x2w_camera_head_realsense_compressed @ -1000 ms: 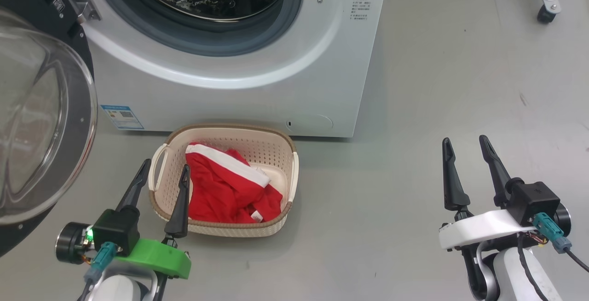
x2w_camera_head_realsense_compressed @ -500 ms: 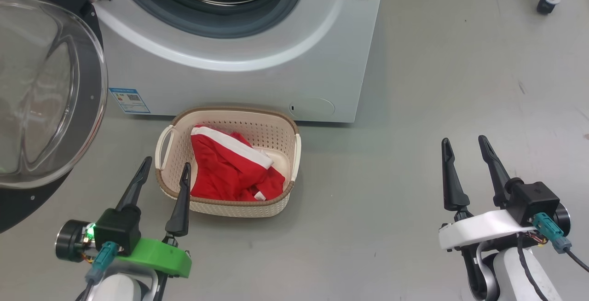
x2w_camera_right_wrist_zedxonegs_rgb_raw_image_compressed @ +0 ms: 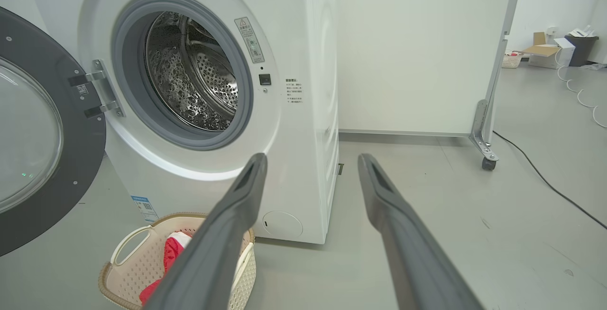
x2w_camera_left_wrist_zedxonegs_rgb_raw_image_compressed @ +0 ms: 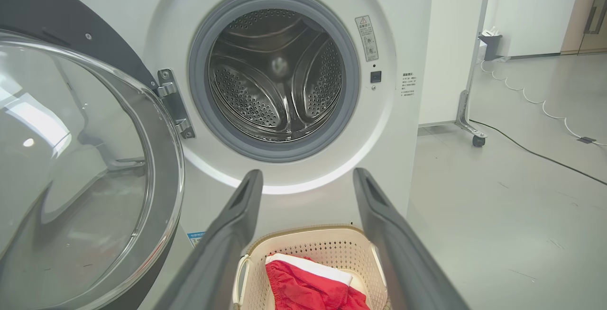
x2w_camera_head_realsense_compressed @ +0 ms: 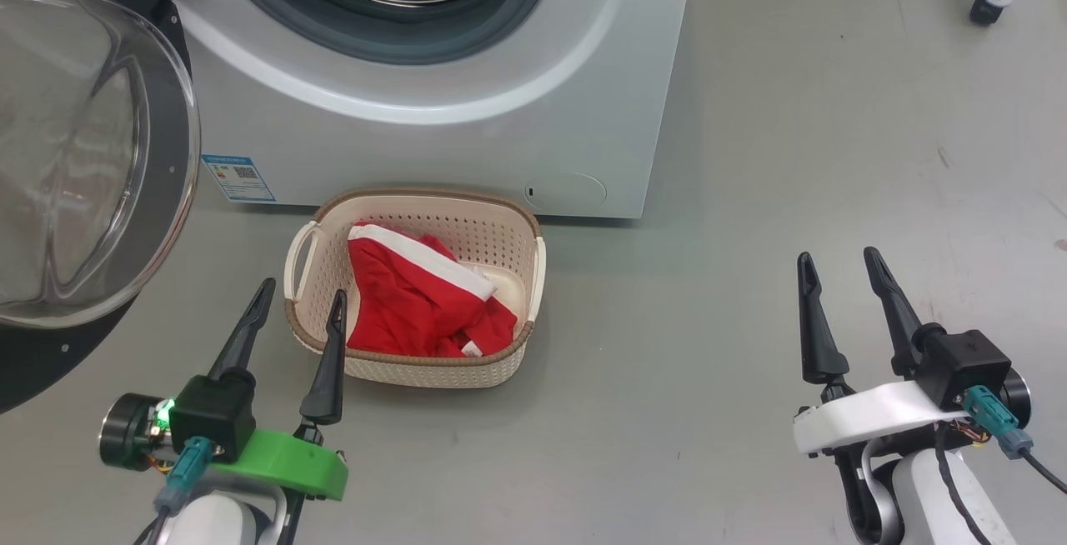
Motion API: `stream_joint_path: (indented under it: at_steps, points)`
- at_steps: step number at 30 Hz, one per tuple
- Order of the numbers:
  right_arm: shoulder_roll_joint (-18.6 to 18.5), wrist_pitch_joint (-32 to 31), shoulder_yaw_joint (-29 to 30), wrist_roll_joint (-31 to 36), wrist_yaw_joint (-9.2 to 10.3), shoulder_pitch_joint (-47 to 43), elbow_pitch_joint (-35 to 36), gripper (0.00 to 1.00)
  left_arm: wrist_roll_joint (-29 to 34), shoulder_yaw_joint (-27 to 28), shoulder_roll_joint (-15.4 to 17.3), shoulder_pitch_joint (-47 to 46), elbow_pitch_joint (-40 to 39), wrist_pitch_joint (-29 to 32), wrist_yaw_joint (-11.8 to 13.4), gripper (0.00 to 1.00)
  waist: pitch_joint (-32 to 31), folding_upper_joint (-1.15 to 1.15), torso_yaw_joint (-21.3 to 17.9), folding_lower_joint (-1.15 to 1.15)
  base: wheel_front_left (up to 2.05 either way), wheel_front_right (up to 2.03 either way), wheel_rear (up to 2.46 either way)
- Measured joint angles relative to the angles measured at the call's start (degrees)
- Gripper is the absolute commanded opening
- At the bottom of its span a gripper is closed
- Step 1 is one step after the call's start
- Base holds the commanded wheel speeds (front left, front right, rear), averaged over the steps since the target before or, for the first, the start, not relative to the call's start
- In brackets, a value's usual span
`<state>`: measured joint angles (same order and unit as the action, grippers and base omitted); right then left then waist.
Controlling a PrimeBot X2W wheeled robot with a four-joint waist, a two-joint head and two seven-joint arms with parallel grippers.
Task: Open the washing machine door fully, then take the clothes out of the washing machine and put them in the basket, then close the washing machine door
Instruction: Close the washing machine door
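We saw the washer (x2w_camera_head_realsense_compressed: 467,137) with its door (x2w_camera_head_realsense_compressed: 75,162) swung open to the left. The door's clear glass bowl bulged toward the head camera, and its black rim hung from the hinge (x2w_camera_left_wrist_zedxonegs_rgb_raw_image_compressed: 175,104) beside the grey-rimmed opening. In the left wrist view the drum (x2w_camera_left_wrist_zedxonegs_rgb_raw_image_compressed: 280,77) showed its perforated steel wall and ribs. The clothes (x2w_camera_head_realsense_compressed: 408,312) lay in the basket (x2w_camera_head_realsense_compressed: 433,372) as a crumpled red heap, with the white band running across the top. A small white label showed near the front edge. The basket stood on the floor (x2w_camera_head_realsense_compressed: 750,195) just in front of the washer, below the opening and to the right of the blue sticker (x2w_camera_head_realsense_compressed: 237,177). The left pincer (x2w_camera_head_realsense_compressed: 303,288) hung at the basket's near left corner, fingers spread wide and holding nothing. In the head view its right finger crossed in front of the basket's rim, and we could not tell whether the two touched. The right pincer (x2w_camera_head_realsense_compressed: 838,255) was well apart to the right over the grey floor, also spread wide and empty. In the right wrist view a white panel on a castor (x2w_camera_right_wrist_zedxonegs_rgb_raw_image_compressed: 486,162) stood beyond the washer, and a dark cable (x2w_camera_right_wrist_zedxonegs_rgb_raw_image_compressed: 545,182) trailed along the floor past it.
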<state>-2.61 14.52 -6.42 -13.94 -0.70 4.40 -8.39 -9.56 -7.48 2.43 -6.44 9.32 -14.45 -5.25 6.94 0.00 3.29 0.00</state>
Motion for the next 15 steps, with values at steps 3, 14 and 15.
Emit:
stream_joint_path:
  at_steps: [3, 14, 15]
  points:
    - [0.00, 0.00, -0.05, 0.05, -0.20, 0.00, -0.19, 1.00, 0.00, -0.04, 0.00, 0.00, 0.00, 0.00, 0.01, 1.00, -0.17, 0.00, 0.04, 0.00, 0.00, 0.00, 0.00]
    - [0.00, 0.00, -0.15, 0.05, -0.25, 0.00, -0.67, 1.00, -0.01, -0.10, 0.00, 0.09, 0.00, 0.00, 0.25, 1.00, -1.04, 0.00, 0.10, 0.00, 0.00, 0.00, 0.00]
    - [0.00, 0.00, -0.16, 0.05, -0.25, 0.00, -0.68, 1.00, -0.01, -0.12, 0.00, 0.11, 0.00, 0.00, 0.36, 1.00, -1.08, 0.00, 0.10, 0.00, 0.00, 0.00, 0.00]
